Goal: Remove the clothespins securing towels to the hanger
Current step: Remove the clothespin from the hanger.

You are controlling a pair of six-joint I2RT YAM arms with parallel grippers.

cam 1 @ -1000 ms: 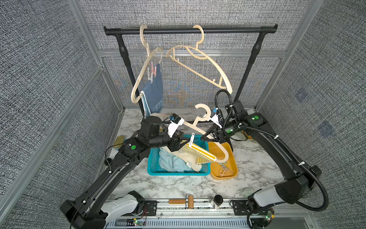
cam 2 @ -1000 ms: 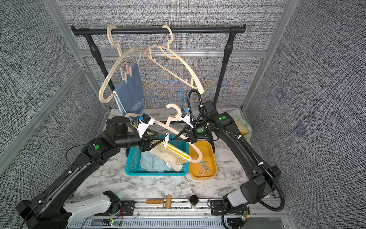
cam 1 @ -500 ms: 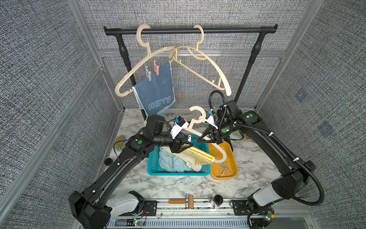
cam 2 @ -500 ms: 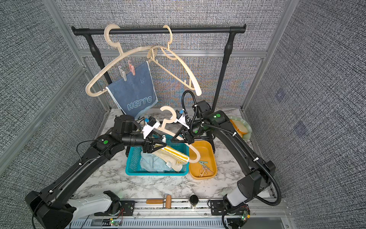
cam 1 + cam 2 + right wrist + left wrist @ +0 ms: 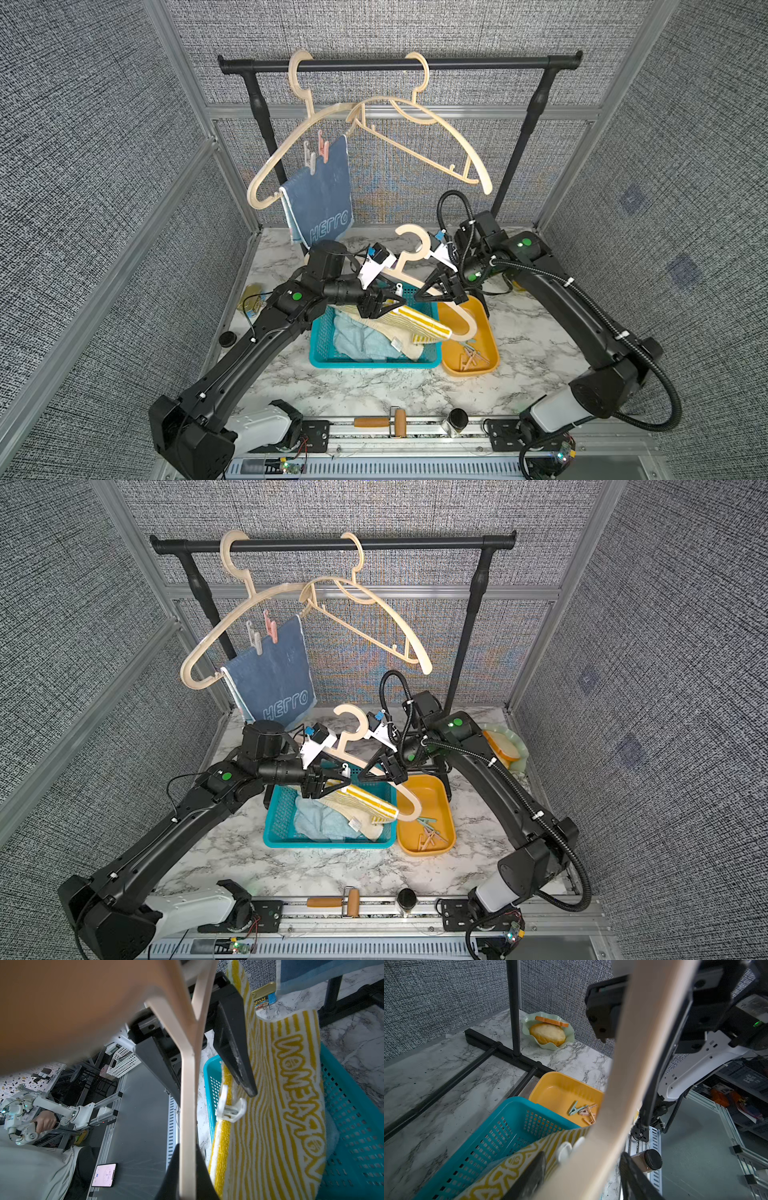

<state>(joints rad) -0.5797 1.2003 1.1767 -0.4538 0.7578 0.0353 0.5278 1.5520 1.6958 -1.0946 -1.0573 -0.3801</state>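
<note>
Left claw point(image 5: 582, 1154) — clothespin point(image 5: 564, 1151) just beside

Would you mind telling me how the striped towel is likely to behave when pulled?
Probably floppy: the towel sags from the hanger into the basket. Likely light, since one white clothespin seems to hold it up. Its terry pile should grip, not slip.

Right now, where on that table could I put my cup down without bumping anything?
The bare marble strip between the teal basket and the front rail is free, as is the patch right of the yellow tray. The middle is crowded: hanger and striped towel hang over the basket.
</note>
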